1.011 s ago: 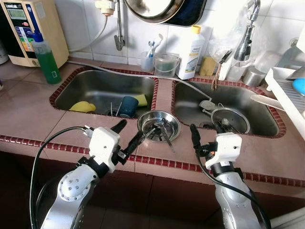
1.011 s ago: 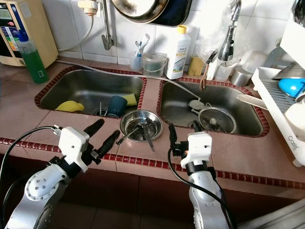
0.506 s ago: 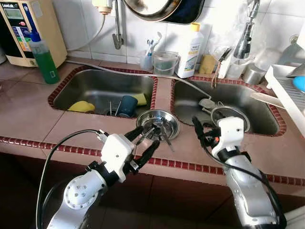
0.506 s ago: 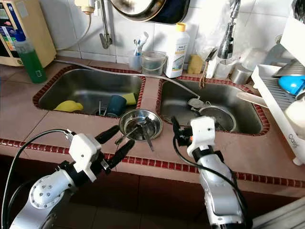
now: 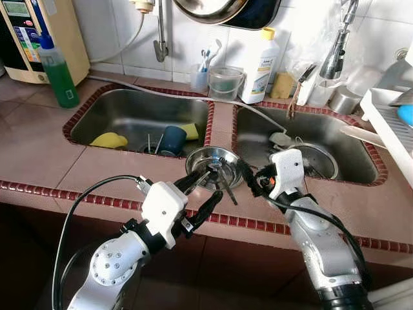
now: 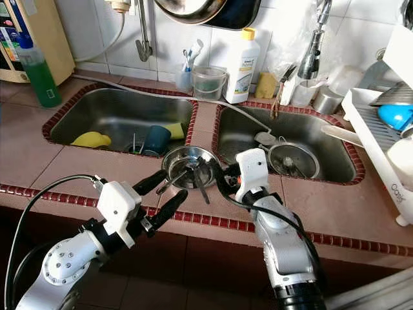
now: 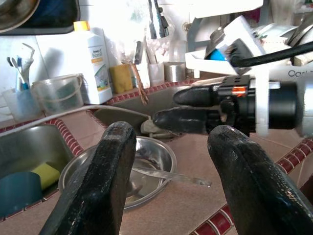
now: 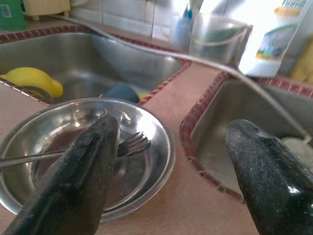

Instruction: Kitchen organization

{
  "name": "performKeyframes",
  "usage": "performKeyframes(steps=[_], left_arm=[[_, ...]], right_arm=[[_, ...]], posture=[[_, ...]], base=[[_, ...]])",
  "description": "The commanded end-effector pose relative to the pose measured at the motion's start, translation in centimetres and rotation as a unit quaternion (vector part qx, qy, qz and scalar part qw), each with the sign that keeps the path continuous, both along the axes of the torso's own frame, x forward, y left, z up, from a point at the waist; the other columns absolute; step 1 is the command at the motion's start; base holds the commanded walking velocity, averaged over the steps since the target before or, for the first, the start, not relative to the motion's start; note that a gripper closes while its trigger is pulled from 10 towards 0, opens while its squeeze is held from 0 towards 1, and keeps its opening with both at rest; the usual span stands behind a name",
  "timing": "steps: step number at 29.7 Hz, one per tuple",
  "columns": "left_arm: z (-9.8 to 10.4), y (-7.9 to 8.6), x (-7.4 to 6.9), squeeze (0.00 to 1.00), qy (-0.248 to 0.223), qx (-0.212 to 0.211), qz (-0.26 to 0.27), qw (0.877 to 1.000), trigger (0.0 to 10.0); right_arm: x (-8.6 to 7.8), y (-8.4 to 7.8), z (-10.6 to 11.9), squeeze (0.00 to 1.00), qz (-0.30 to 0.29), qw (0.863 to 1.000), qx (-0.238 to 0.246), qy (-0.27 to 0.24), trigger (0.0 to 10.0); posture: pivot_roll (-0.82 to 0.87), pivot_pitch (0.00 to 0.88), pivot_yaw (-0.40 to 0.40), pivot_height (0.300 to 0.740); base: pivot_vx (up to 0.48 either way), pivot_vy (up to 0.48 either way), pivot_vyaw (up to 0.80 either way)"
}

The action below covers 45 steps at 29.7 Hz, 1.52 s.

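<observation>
Looked like the approach step: both tools closing on the steel bowl [image 5: 214, 168], nothing gripped yet. Left tool [image 5: 199, 195] sat at the bench's front edge, fingers wide, aimed at the bowl's near rim. Right tool [image 5: 250, 180] reached in from the bowl's right side, fingers also spread. Bowl sat on the bench strip between the two sinks, fork [image 8: 128, 145] and other cutlery inside. Next move likely needs one tool to pinch the rim or a utensil.

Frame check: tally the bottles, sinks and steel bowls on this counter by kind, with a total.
Bottles: 2, green soap bottle and white detergent bottle
Sink basins: 2, left basin and right basin
Steel bowls: 1, bowl holding cutlery on the divider
Total: 5
</observation>
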<state>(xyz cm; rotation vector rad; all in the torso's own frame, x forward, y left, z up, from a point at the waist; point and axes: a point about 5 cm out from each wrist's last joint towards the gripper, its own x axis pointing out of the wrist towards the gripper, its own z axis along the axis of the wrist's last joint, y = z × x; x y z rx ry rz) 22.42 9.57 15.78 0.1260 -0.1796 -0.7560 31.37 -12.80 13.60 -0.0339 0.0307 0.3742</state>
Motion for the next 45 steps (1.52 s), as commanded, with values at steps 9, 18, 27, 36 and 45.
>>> performKeyframes(steps=[9,18,27,36,45], left_arm=[[0.2,-0.4,-0.3,0.00,-0.003,-0.001,0.002,1.000,10.0],[0.3,-0.7,-0.4,0.00,-0.002,-0.007,0.006,1.000,10.0],[0.4,-0.8,-0.3,0.00,-0.002,-0.010,0.012,1.000,10.0],[0.4,-0.9,-0.4,0.00,-0.003,-0.013,0.016,1.000,10.0],[0.6,-1.0,-0.3,0.00,-0.003,-0.016,0.019,1.000,10.0]], right_arm=[[1.3,0.1,1.0,0.00,-0.006,0.999,0.008,0.035,10.0],[1.3,1.3,0.8,0.00,0.022,0.997,-0.031,0.062,10.0],[0.8,2.6,0.5,0.00,0.066,0.994,-0.056,0.072,10.0],[0.9,2.9,0.0,0.00,0.078,0.992,-0.053,0.090,7.6],[1.7,2.8,0.1,0.00,0.089,0.991,-0.043,0.095,7.8]], posture=[[-0.15,0.026,-0.094,0.732],[-0.14,0.029,-0.099,0.732],[-0.14,0.038,-0.106,0.732],[-0.13,0.043,-0.108,0.732],[-0.13,0.049,-0.108,0.732]], base=[[0.000,0.000,0.00],[0.000,0.000,0.00],[0.000,0.000,0.00],[0.000,0.000,0.00],[0.000,0.000,0.00]])
